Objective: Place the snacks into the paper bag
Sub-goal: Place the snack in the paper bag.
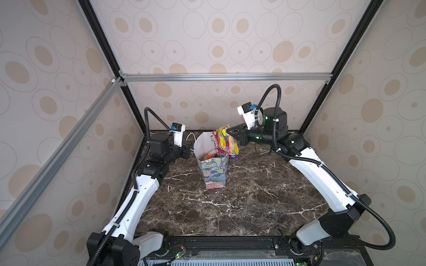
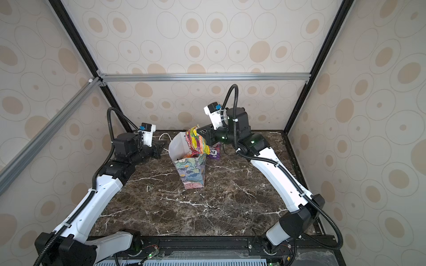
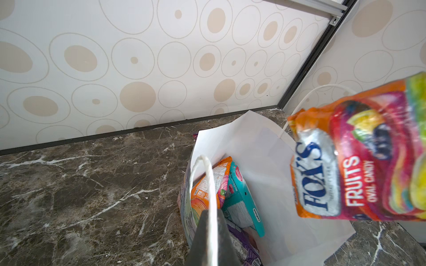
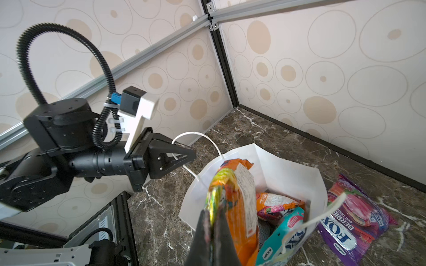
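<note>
On the side of the bag (image 1: 213,172) nearest our bases the worktop (image 1: 230,207) lies bare, so both arms have free room there. The bag stands upright with its mouth open. Our left claw (image 4: 193,153) is pressed together on a cord handle (image 3: 211,179), drawing that side of the mouth wide. Inside we see an orange pouch (image 4: 274,200), a teal pouch (image 3: 239,202) and some purple foil beneath.

Just above the mouth, on the side away from the left claw, our right claw (image 1: 227,132) pinches the Fruits pouch (image 1: 224,141) by its top; the pouch hangs partly over the rim. We judge the step to be the drop. We should carry the pouch further over the white inside and lower its bottom edge past the rim before letting go, or it may catch the paper and tip the bag.

Beyond the bag a Berries pouch (image 4: 355,218) lies flat on the worktop, just beside the bag's wall and not yet bagged. The back wall (image 1: 207,110) stands near behind it, so room there is tight.
</note>
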`<state>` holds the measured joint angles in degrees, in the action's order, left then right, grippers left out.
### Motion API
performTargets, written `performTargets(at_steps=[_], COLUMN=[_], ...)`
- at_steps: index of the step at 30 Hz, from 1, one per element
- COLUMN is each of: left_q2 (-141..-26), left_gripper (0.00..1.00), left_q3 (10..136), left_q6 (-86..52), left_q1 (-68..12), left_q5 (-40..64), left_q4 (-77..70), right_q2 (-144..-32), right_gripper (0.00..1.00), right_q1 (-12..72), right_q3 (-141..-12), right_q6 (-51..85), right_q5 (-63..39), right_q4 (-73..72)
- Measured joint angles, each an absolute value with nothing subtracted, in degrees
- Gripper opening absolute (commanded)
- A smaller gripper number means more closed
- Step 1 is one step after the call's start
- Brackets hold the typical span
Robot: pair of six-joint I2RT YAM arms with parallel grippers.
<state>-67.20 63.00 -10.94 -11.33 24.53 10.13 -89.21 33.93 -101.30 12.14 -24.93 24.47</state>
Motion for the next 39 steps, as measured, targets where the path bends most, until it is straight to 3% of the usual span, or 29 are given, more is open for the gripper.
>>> performTargets(at_steps=[24,27,31,39], left_q2=[-67.2,-67.2,-67.2,-67.2], left_gripper=[0.05,0.05,0.05,0.05], left_q3=[63.0,63.0,63.0,63.0], left_q6=[-10.9,-10.9,-10.9,-10.9], left_q1=[-11.3,-11.3,-11.3,-11.4], left_q5=[24.5,24.5,24.5,24.5], left_q4=[10.2,10.2,10.2,10.2], right_q2=[-103.9,-104.2,-104.9,-104.8], right_gripper=[0.01,0.23,0.43,0.45], right_q1=[41.2,41.2,41.2,42.2], right_q3=[-110.8,-111.4,-113.9,-115.5], right_q6=[4.9,4.4,3.7,2.5], right_q5=[-8.9,-8.3,-7.7,-7.0], right_q4=[29.7,30.5,31.2,32.0])
